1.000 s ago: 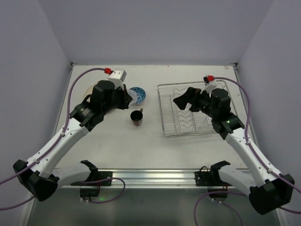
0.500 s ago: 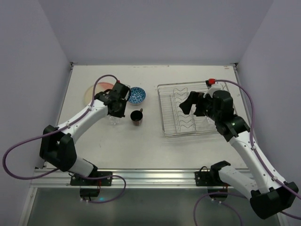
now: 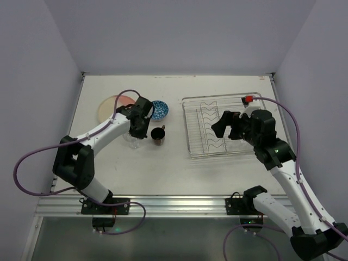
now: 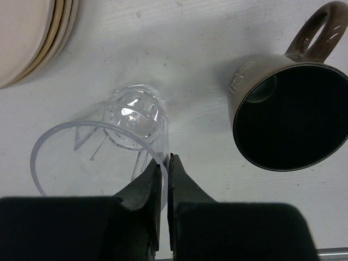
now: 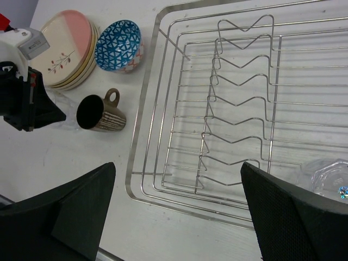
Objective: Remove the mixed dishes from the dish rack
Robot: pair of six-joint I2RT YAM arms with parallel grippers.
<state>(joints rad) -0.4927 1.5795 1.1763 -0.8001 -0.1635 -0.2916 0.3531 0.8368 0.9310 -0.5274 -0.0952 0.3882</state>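
My left gripper (image 4: 166, 161) is shut on the near rim of a clear glass tumbler (image 4: 117, 130), which stands upright on the table left of the dark brown mug (image 4: 288, 114). From above, this gripper (image 3: 140, 132) sits over the tumbler (image 3: 131, 142), just left of the mug (image 3: 158, 135). The stacked cream plates (image 3: 113, 104), the top one part pink, and the blue-patterned bowl (image 3: 159, 109) lie behind them. My right gripper (image 5: 179, 217) is open and empty above the silver wire dish rack (image 5: 142, 109). One more tumbler (image 5: 329, 176) lies in the rack's near right corner.
The rack (image 3: 190, 130) fills the right half of the table, with zigzag dividers (image 5: 239, 98) inside. Plates (image 5: 68, 49), bowl (image 5: 118, 45) and mug (image 5: 100, 113) cluster close together at the left. Walls close in the back and both sides.
My left arm has come down and toward me with the tumbler, to the table beside the mug. My right gripper has drawn back a little to the right over the rack.
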